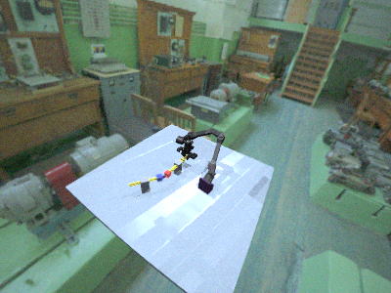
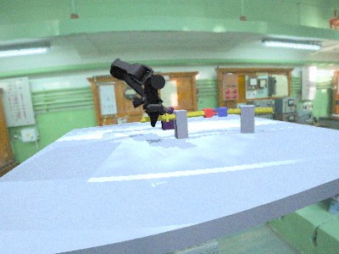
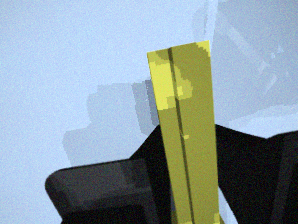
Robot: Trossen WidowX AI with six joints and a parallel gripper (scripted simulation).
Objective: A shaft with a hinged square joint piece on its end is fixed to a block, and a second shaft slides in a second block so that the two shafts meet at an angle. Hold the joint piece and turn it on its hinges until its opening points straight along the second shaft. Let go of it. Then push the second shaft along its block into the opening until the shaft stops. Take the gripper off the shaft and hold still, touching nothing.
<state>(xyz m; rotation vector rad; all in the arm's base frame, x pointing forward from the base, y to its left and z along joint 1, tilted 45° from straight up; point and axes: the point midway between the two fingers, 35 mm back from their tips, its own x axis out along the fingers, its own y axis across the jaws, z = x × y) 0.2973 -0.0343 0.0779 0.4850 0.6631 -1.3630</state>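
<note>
The first yellow shaft (image 1: 134, 184) (image 2: 264, 110) runs through its grey block (image 1: 145, 187) (image 2: 247, 119). At its inner end are a blue piece (image 1: 159, 177) (image 2: 222, 112) and a red piece (image 1: 167, 174) (image 2: 208, 113), close together. The second yellow shaft (image 2: 191, 113) (image 3: 192, 90) runs through the other grey block (image 1: 178, 169) (image 2: 181, 124), and its inner end meets the red piece. Whether it sits inside an opening is too small to tell. My gripper (image 1: 186, 158) (image 2: 154, 119) (image 3: 177, 127) is shut on the second shaft's outer part, beyond its block.
Both blocks stand on the pale table (image 1: 161, 244) (image 2: 127, 203). The arm's dark purple base (image 1: 205, 186) (image 2: 168, 124) stands to one side of the shafts. The arm reaches over from it. Workshop benches and machines surround the table.
</note>
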